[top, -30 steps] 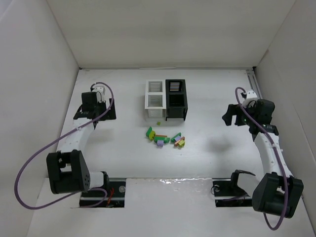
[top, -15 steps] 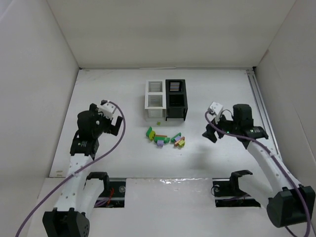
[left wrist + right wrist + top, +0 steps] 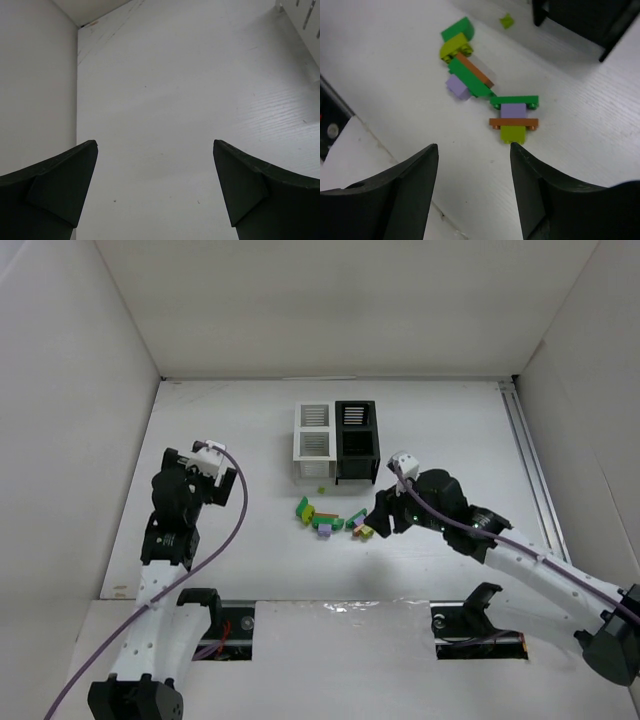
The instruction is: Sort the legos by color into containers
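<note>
The legos [image 3: 335,518] lie in a loose cluster in front of the containers [image 3: 337,443], a joined block of white and black slatted bins. In the right wrist view a stuck stack of green, purple, orange and lime bricks [image 3: 513,117] lies just ahead of my right gripper [image 3: 474,146]. That gripper is open with only bare table between its fingers, and its right fingertip sits next to the lime brick [image 3: 513,133]. Further off lie a green and orange piece [image 3: 470,75], a purple brick [image 3: 458,86] and a green curved brick [image 3: 457,30]. My left gripper [image 3: 155,142] stands wide open over bare table, left of the legos.
White walls enclose the table on three sides. A tiny lime piece [image 3: 506,20] lies apart, near the foot of a black bin [image 3: 585,20]. A rail [image 3: 525,455] runs along the right wall. The table's near edge [image 3: 380,145] is close behind my right gripper.
My right arm has swung left from the right side to the legos, and its jaws have narrowed. My left arm has shifted, its gripper staying wide open.
</note>
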Robot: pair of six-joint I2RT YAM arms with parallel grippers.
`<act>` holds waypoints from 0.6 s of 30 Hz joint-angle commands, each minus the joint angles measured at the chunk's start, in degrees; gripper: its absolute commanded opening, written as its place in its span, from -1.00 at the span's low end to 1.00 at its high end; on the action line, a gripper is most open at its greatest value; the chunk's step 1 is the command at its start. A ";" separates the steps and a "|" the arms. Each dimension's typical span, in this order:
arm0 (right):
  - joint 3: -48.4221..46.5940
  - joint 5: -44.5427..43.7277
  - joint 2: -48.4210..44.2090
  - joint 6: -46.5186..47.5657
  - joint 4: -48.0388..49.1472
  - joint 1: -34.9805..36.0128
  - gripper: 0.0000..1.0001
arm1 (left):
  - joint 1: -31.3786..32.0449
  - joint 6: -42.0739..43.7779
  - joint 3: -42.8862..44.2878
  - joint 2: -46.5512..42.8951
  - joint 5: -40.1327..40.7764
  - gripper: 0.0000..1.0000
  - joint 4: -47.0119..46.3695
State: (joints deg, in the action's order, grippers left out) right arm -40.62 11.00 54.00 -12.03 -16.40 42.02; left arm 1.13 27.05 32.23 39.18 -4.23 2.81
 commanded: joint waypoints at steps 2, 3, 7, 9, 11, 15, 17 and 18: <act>3.09 -12.66 1.81 -14.59 1.46 1.39 0.29 | 0.19 1.16 -0.94 -1.12 2.38 1.00 -3.68; 3.09 -13.81 2.94 -14.60 1.46 2.01 0.29 | 0.19 1.16 -1.46 -0.60 2.38 1.00 -4.38; 2.56 -15.04 5.77 -15.48 0.77 4.20 0.29 | 0.19 1.16 -2.52 0.11 2.38 1.00 -5.61; 1.87 -13.31 6.81 -14.69 0.06 4.83 0.29 | 0.19 1.69 -2.52 0.64 3.00 1.00 -5.62; -0.32 -9.62 7.34 -13.82 -3.18 4.83 0.31 | 0.19 1.69 -3.05 0.64 3.00 1.00 -5.62; -11.29 -6.18 7.35 -7.85 -12.14 4.30 0.44 | 0.19 1.69 -3.74 0.64 3.00 1.00 -5.62; -14.29 -7.48 7.35 -5.90 -15.66 4.30 0.44 | 0.19 1.69 -4.45 0.11 3.00 1.00 -6.14; -16.05 -7.66 7.35 -2.94 -17.24 4.82 0.44 | 0.19 1.69 -5.15 0.11 3.00 1.00 -6.15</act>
State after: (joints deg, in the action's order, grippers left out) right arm -50.28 2.76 62.39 -20.71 -28.25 46.24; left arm 1.13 28.29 28.80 39.90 -1.67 -0.95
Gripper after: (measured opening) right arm 0.718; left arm 0.997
